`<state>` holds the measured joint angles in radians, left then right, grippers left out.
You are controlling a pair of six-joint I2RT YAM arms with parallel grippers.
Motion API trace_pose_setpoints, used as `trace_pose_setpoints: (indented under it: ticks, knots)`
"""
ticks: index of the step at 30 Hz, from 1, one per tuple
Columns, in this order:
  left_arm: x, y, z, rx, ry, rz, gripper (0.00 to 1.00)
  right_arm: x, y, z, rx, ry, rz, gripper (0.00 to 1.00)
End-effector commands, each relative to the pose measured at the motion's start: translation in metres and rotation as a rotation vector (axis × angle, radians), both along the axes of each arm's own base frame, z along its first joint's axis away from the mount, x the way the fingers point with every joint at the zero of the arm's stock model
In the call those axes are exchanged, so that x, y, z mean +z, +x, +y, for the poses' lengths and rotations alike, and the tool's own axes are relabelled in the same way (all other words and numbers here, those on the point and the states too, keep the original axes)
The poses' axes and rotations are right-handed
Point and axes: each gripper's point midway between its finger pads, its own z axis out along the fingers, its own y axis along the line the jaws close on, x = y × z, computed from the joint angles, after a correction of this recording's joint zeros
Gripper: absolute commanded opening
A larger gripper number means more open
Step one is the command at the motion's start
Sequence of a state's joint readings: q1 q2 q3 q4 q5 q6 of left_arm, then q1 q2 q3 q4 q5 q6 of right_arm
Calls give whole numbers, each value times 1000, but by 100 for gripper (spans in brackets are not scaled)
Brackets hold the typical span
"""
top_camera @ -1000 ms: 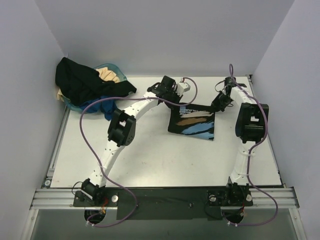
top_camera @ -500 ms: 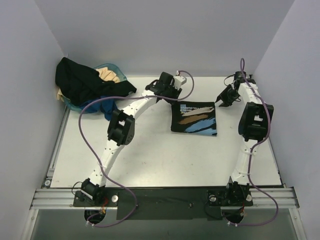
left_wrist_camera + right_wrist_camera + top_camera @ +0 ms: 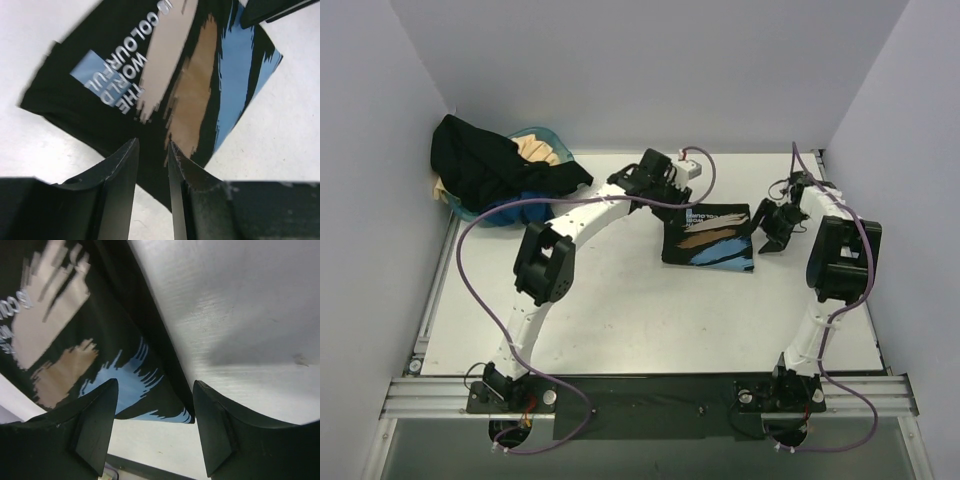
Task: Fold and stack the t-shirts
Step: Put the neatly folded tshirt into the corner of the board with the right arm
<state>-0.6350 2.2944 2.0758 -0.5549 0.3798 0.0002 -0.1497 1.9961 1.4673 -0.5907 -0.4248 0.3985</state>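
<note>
You see bright, even light; a soft shadow lies on the bench (image 3: 240, 300) just beyond the right jaws, and both jaws look sharp.

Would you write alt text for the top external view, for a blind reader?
A folded black t-shirt with a brushstroke print lies on the table between the open left gripper and right gripper. More t-shirts overflow a teal basket, far left.

Matt black cloth t-shirt (image 3: 708, 236) on smooth white table (image 3: 620, 320).

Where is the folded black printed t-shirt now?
The folded t-shirt lies flat on the table, right of centre in the top view, between the left gripper and right gripper.
</note>
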Motion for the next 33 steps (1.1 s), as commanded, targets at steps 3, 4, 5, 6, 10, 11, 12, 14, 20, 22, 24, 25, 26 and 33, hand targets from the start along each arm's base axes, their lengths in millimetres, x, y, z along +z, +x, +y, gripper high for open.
trace_pose_setpoints:
  ticks: [3,4,5,6,10,11,12,14,20,22,24,25,26,33]
  knots:
    - [-34,-12,14,83,45,97,36,-16,-7,21,53,115,30,55]
    - [-37,-12,16,88,54,99,36,-17,-7,24,56,134,31,55]
    - [-45,-16,17,86,60,108,36,-21,-7,26,55,140,44,53]
    - [-45,-15,16,88,55,101,36,-25,-8,26,54,144,49,53]
    - [-62,-23,16,77,85,107,36,-34,-11,31,50,183,74,35]
    - [-65,-24,16,73,91,106,36,-34,-10,31,49,184,72,24]
    - [-66,-22,17,71,97,102,36,-34,-10,29,45,177,71,20]
    - [-68,-20,18,69,113,92,36,-31,-9,25,41,155,60,14]
    - [-44,-6,19,71,105,39,41,-22,-6,13,89,87,51,1]
    - [-23,0,18,62,77,10,45,-19,-3,7,101,60,62,0]
    - [-3,8,22,54,70,-36,48,-20,-2,0,96,26,74,0]
    - [6,11,23,47,65,-57,50,-20,-2,-4,87,17,78,0]
    - [12,15,28,53,67,-63,50,-19,-3,-7,83,11,80,0]
    - [26,25,58,85,83,-78,51,6,1,-36,125,-129,73,39]
